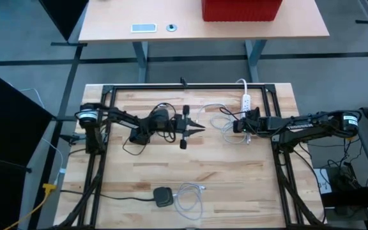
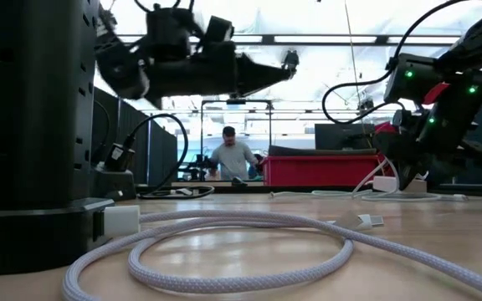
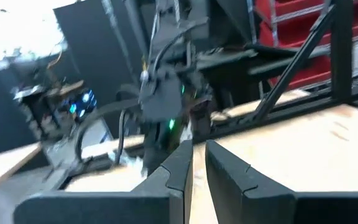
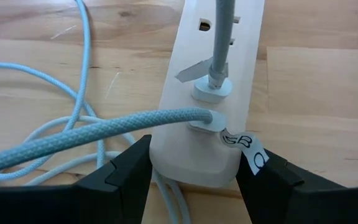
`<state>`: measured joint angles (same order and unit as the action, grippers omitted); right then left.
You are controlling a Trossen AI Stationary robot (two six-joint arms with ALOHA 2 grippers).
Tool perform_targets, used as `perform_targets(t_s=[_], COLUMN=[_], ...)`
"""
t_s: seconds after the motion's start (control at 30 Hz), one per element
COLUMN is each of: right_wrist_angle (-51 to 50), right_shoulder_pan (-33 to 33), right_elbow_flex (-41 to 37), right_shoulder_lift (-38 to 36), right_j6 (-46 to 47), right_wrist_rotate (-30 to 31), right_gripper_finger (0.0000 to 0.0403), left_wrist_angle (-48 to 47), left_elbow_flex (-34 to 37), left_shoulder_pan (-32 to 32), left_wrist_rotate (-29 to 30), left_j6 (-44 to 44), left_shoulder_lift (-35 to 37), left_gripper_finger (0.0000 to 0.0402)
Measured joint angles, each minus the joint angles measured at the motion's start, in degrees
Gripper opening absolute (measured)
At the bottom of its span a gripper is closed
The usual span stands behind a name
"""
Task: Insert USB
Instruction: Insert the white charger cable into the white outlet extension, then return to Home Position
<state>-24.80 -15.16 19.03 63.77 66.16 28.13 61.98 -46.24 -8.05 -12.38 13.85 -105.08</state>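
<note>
A white power strip (image 1: 246,101) lies flat on the wooden table, right of centre. A pale braided cable (image 4: 104,134) sits with its plug (image 4: 201,118) in the strip's end port and carries a paper tag (image 4: 244,146). A grey cord (image 4: 219,37) is plugged in just beyond it. My right gripper (image 4: 194,165) is over the strip's near end, fingers on both sides. My left gripper (image 1: 199,128) hangs shut and empty above mid-table, pointing toward the right arm (image 3: 166,93). My right gripper (image 1: 245,121) comes from above, pointing down, and pinches the power strip's rounded end (image 4: 194,174) across its width. One finger (image 4: 126,171) is at each long side, just below the braided cable's plug. The strip stays flat on the table.
Loops of pale cable (image 1: 225,121) lie around the strip. Near the front edge sit a black adapter (image 1: 163,196) and a coiled white cable (image 1: 190,195), whose free connector (image 2: 366,220) lies on the wood. A black frame (image 1: 190,85) borders the table. A person (image 2: 231,155) is far behind.
</note>
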Motion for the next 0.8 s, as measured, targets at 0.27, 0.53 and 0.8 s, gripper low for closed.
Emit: perform_targets(t_s=[0.27, 0.53, 0.8], right_wrist_angle=[-0.56, 0.12, 0.05], right_shoulder_pan=[0.01, -0.02, 1.25], right_elbow_flex=[-0.24, -0.2, 1.28], right_shoulder_lift=[0.11, 0.11, 0.11], right_j6=[-0.77, -1.7, -4.18], right_wrist_rotate=[0.19, 4.56, 3.63], right_gripper_finger=[0.0244, 0.0278, 0.0263], left_wrist_angle=[2.0, 1.8, 0.73], left_elbow_flex=[9.15, 11.58, 11.89], left_shoulder_pan=[6.7, 13.74, 16.87], left_wrist_rotate=[12.79, 23.85, 29.92], left_j6=[-0.77, 0.68, 1.68], left_shoulder_lift=[7.35, 10.4, 10.4], left_gripper_finger=[0.0032, 0.0032, 0.0032])
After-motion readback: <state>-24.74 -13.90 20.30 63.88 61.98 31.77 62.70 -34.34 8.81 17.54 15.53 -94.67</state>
